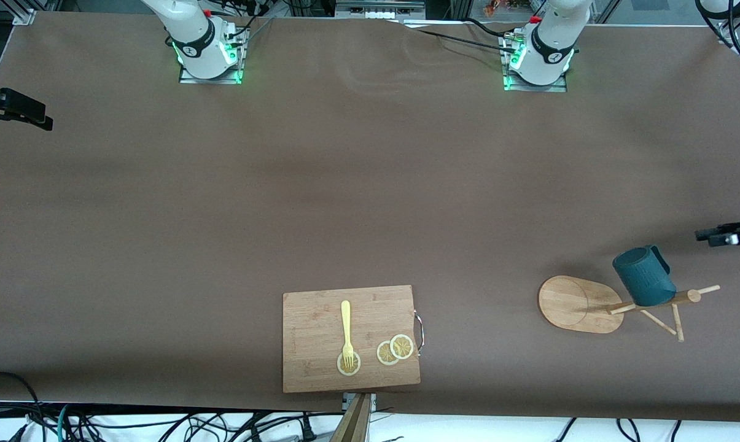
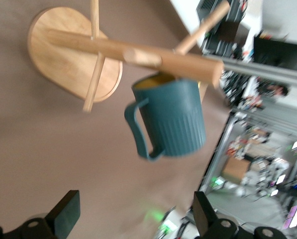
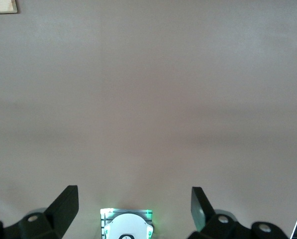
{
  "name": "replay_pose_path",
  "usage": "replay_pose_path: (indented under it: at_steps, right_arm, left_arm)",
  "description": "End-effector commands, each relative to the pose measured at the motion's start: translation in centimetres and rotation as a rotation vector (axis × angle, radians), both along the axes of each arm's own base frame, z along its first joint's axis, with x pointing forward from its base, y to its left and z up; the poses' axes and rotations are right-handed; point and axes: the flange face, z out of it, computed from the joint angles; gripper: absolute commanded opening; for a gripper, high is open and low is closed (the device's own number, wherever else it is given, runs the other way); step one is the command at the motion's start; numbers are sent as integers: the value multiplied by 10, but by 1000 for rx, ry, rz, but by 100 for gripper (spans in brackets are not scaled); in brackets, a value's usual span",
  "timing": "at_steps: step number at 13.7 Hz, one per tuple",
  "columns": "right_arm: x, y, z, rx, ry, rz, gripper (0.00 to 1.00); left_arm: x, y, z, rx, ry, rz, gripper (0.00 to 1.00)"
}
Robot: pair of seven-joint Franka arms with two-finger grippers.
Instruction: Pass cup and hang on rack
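The dark teal cup [image 1: 643, 276] [image 2: 174, 117] hangs on the bamboo rack [image 1: 575, 304] [image 2: 73, 59], near the top of its post. A peg appears to run into the cup's mouth, and its handle [image 2: 138, 130] sticks out free. The rack stands toward the left arm's end of the table. My left gripper [image 2: 136, 199] [image 1: 723, 235] is open and empty, a short way off the cup and touching nothing. My right gripper [image 3: 133, 196] is also open and empty, waiting high over bare table with its own base below it.
A wooden cutting board [image 1: 320, 362] lies near the table's front edge, carrying a yellow fork [image 1: 346, 331] and lemon slices [image 1: 395, 350]. One corner of the board [image 3: 1, 6] shows in the right wrist view. Cables run along the table's front edge.
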Motion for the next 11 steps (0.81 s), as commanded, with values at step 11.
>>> replay_pose_path:
  at_steps: [11]
  right_arm:
    - [0,-4,1,-9,-3,-11,100]
  left_arm:
    - [-61,-210,269,711,-135,-449,100]
